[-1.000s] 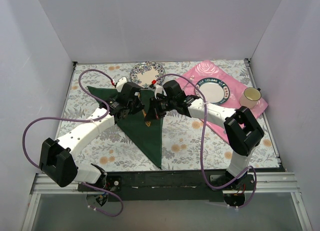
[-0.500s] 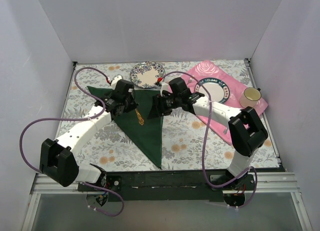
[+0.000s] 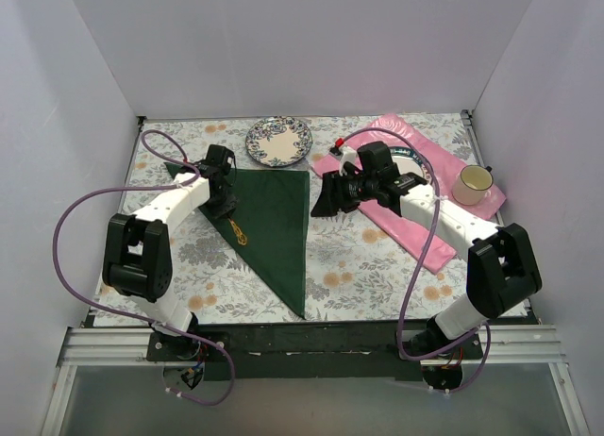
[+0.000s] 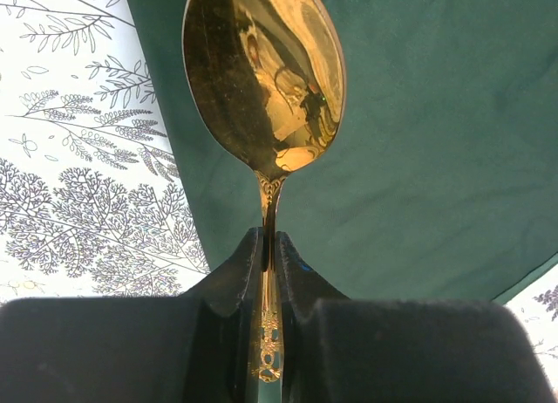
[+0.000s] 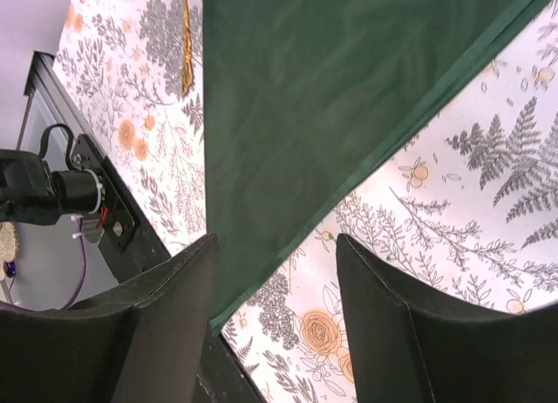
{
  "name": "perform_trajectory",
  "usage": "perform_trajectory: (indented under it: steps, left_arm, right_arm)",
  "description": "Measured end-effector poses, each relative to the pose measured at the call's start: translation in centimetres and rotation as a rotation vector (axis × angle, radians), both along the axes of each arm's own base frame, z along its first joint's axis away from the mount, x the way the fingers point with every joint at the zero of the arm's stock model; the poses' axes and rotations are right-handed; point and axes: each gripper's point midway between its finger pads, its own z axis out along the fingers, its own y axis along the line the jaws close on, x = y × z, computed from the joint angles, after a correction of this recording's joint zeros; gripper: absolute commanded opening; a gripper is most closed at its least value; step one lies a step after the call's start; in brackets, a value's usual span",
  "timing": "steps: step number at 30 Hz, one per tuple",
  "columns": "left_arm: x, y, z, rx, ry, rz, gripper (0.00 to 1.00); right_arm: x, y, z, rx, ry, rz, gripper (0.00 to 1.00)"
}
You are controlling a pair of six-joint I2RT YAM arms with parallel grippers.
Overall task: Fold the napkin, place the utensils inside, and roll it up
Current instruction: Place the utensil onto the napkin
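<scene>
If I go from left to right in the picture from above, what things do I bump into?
Left gripper → gold spoon that it pinches → blue flowery plate → right gripper → cup. The green napkin and pink placemat spread too wide to place.

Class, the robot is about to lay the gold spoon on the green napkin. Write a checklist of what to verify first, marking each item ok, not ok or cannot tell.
1. The dark green cloth napkin is folded into a flat triangle: ok.
2. The left gripper is shut on the thin handle of the shiny gold metal spoon: ok.
3. The spoon's bowl is over the napkin, not over the floral tablecloth: ok.
4. The right gripper is open with nothing between its fingers: ok.
5. The spoon's bowl is touching the napkin: cannot tell.
</scene>
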Motion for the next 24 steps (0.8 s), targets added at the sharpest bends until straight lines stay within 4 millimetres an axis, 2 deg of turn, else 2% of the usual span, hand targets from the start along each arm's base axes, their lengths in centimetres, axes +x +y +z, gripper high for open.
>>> perform_trajectory:
  steps: [5, 14, 24]
  left_arm:
    - [0.0, 0.2, -0.2, 0.011, 0.003, 0.017, 0.0]
    - [0.1, 1.1, -2.6, 0.077, 0.092, 0.045, 0.0]
    - [0.3, 1.9, -3.2, 0.109, 0.12, 0.07, 0.0]
  right_arm:
    - [-1.1, -0.4, -1.7, -0.02, 0.045, 0.009, 0.64]
    - [-1.1, -0.3, -1.7, -0.017, 0.042, 0.014, 0.63]
    - [-0.9, -0.5, -1.7, -0.016, 0.042, 0.008, 0.63]
